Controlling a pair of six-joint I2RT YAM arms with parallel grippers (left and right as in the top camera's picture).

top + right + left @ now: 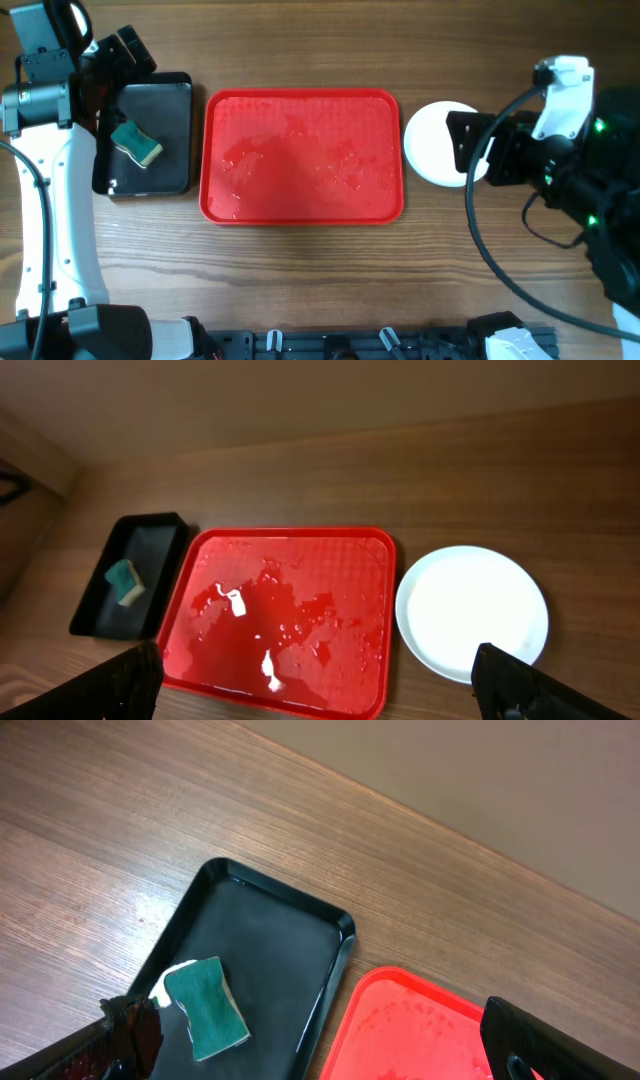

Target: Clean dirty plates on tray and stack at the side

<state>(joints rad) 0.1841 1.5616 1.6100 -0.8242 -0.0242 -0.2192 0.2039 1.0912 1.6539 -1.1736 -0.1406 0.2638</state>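
Observation:
The red tray (300,155) lies in the middle of the table, wet with water drops and with no plate on it. It also shows in the right wrist view (280,620) and the left wrist view (420,1030). A cream-white plate (430,140) sits on the table just right of the tray, also seen in the right wrist view (472,610). No mint-blue plate shows; I cannot tell if any lie under the white one. My right gripper (470,145) is open and empty above the plate's right edge. My left gripper (120,55) is open and empty above the black bin.
A black bin (150,135) stands left of the tray and holds a green sponge (137,143), which also shows in the left wrist view (205,1007). Bare wooden table surrounds the tray. The arm bases stand along the front edge.

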